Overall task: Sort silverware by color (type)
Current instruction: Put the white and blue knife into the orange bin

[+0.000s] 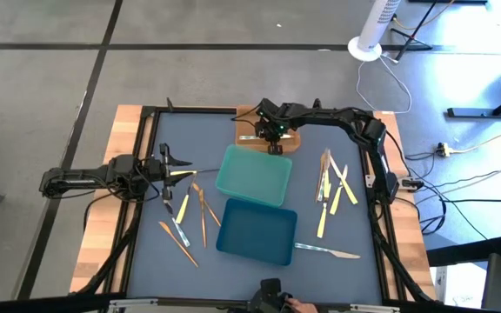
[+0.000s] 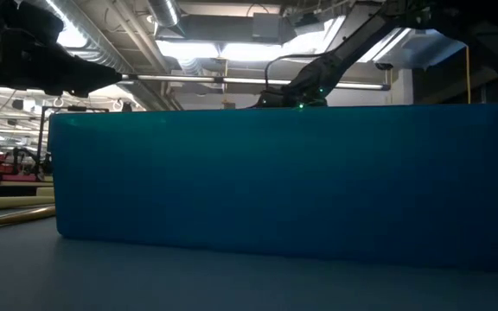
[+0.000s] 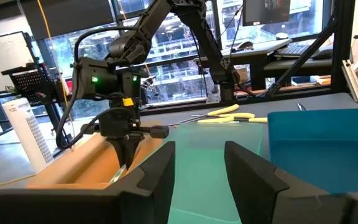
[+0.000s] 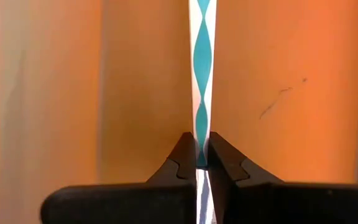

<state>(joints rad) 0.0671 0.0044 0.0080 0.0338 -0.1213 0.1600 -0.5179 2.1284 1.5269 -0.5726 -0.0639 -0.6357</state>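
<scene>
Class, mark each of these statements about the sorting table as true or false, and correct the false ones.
1. The right gripper is over the rectangular orange tray. True.
2. The right gripper is shut on a slim silver-grey plastic utensil. True.
3. The rectangular teal-green tray is full of utensils. False: none show inside it.
4. The left gripper hangs over the rectangular dark blue tray. False: it is at the table's left side, open, away from that tray.
5. Several pale yellow plastic utensils lie right of the trays. True.
</scene>
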